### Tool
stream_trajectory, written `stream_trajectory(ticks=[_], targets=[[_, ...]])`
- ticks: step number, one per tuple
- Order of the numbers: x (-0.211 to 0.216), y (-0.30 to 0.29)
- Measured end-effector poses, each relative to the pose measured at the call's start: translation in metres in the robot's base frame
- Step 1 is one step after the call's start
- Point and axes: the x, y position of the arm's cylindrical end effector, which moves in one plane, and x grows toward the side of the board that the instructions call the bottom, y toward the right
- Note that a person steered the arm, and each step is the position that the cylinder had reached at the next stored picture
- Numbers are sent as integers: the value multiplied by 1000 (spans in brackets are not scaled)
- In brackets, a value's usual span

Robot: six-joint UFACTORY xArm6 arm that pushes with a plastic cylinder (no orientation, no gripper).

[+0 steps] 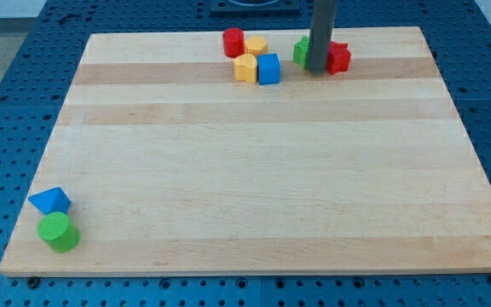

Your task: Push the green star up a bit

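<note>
The green star (301, 51) sits near the view's top, right of centre, on the wooden board (254, 170). The dark rod covers most of it, so only its left part shows. My tip (314, 69) rests at the star's lower right edge, between the star and a red block (338, 58) that lies just to the right. I cannot tell whether the tip touches the star.
To the star's left are a red cylinder (233, 42), a yellow block (257, 45), a second yellow block (245, 68) and a blue cube (268, 68). At the bottom left are a blue triangular block (50, 201) and a green cylinder (58, 232).
</note>
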Motion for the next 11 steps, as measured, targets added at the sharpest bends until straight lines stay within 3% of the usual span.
stream_trajectory(ticks=[3, 6, 11], targets=[[0, -65], [-24, -35], [-87, -45]])
